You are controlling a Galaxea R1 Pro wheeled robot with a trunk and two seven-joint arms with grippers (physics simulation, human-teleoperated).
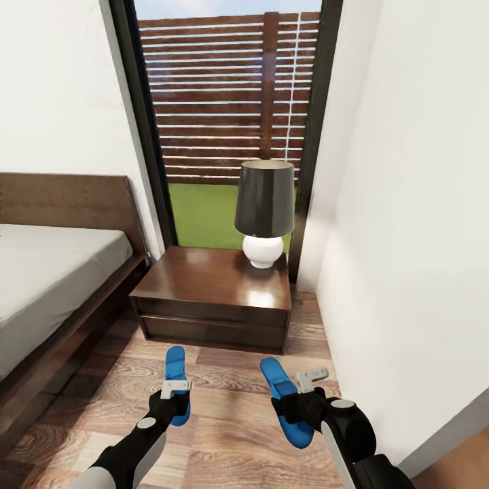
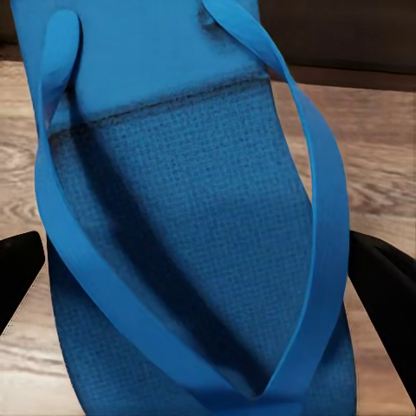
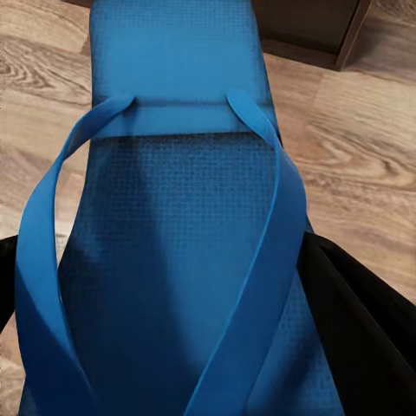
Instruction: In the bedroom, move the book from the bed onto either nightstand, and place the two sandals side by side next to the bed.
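- Sandals first: the left tool (image 1: 175, 392) grips the left sandal (image 1: 176, 380), and the right tool (image 1: 299, 397) grips the right sandal (image 1: 288, 401); each arm carries one.
- Both sandals are over the wood floor (image 1: 231, 435), well apart from each other, heels pointing toward the nightstand (image 1: 214, 292).
- Left wrist view: blue straps and textured sole (image 2: 191, 225) run between black fingers (image 2: 17, 269) at either edge.
- Right wrist view: the other sole (image 3: 173, 260) lies the same way, a black finger (image 3: 355, 329) against its side.
- Beyond them the nightstand stands just beside the bed (image 1: 54, 285), against the window.
- A lamp (image 1: 265, 210) with a dark shade and white base stands on the nightstand's far right corner.
- Past the glass, a slatted fence (image 1: 224, 88) and grass.
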